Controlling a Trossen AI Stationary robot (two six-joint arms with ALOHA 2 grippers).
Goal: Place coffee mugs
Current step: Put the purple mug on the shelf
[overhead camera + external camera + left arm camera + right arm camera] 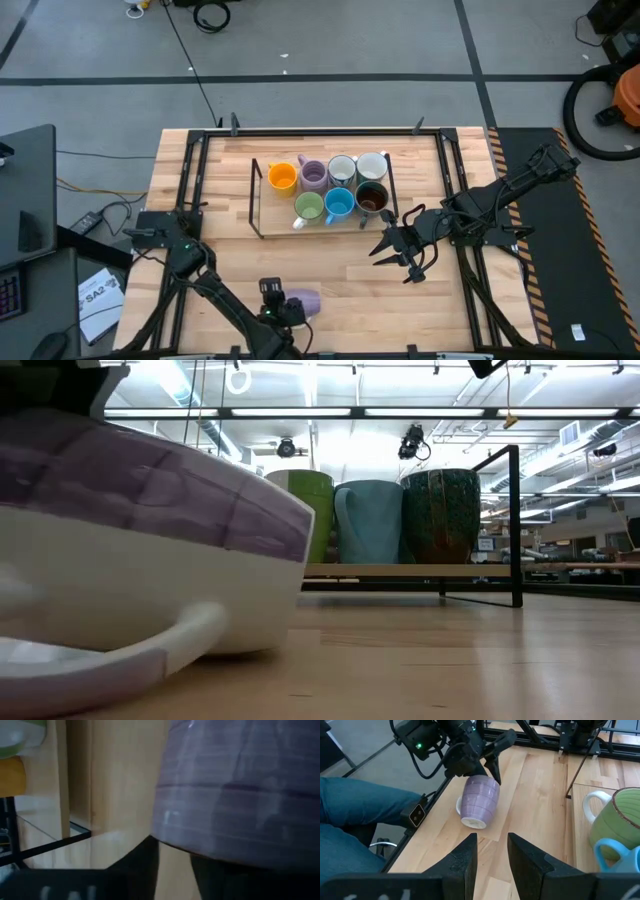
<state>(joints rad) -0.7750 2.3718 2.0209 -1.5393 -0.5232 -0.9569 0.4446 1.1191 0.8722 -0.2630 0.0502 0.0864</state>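
Seven mugs stand on a low wooden rack point(258, 205): orange point(282, 177), lilac point(313, 174), blue-patterned white point(342, 169), pale point(372, 165), green point(309, 207), bright blue point(339, 203) and dark glazed point(372, 197). A second lilac mug point(301, 302) lies on its side near the table's near edge. Its base point(472, 822) faces my right arm and its white handle point(150, 650) rests on the wood. My left gripper point(275, 300) is open at the mug's rim end. My right gripper point(400, 255) hangs open right of the rack. My left gripper is at the rim end of the lying lilac mug, coming from the table's left. One finger point(495, 772) lies over the mug's upper wall point(487, 785) near the rim. I cannot tell whether it touches. The mug rests on the table.
The rack has a thin black frame point(515, 530) with a raised rail. Black rails run along the table's left and right sides point(188, 180). A person's leg in jeans point(360, 815) shows beyond the table's near edge. Bare wood lies between the rack and the near edge point(350, 290).
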